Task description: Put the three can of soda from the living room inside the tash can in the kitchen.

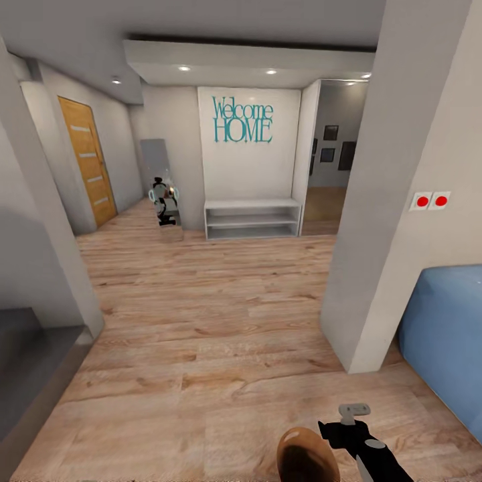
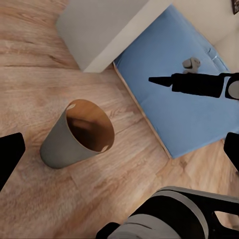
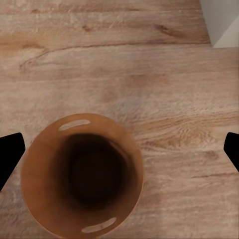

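The tash can (image 3: 82, 177) was seen upright on the wood floor (image 1: 201, 321) directly beneath the right gripper (image 1: 353, 414), close to the blue sofa (image 2: 184, 99); both grippers' fingers were spread with nothing between them, the left gripper (image 2: 119, 154) too; no soda can was visible, so the cans probably had to be fetched first, the bin's place being kept in mind.
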You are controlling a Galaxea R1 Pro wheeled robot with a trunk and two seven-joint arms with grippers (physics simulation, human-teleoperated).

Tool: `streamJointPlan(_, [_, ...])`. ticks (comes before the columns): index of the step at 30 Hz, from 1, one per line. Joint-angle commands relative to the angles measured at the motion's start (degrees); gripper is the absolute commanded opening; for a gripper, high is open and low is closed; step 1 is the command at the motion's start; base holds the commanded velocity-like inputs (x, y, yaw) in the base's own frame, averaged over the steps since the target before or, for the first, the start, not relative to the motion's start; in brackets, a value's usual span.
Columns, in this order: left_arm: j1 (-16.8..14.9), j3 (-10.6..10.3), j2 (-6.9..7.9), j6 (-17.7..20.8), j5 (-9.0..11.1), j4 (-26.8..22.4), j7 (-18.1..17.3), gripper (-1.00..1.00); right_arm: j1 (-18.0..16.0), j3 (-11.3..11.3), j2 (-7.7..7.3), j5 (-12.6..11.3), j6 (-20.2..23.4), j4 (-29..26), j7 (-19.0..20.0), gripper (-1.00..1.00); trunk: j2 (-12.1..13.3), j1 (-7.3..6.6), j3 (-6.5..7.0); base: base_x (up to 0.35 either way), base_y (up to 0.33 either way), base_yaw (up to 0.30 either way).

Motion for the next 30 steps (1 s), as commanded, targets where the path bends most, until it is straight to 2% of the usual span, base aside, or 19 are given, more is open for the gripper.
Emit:
streamJointPlan(1, [0.00, 0.00, 0.00, 0.00, 0.00, 0.00, 0.00, 1.00, 0.00, 0.00, -0.01, 0.00, 0.00, 0.00, 0.00, 1.00, -0.42, 0.23, -0.28, 0.000, 0.000, 0.000])
streamJointPlan(30, [0.00, 0.00, 0.00, 0.00, 0.00, 0.00, 0.00, 1.00, 0.00, 0.00, -0.04, 0.00, 0.00, 0.10, 0.00, 1.00, -12.05, 6.60, -8.14, 0.000, 0.000, 0.000])
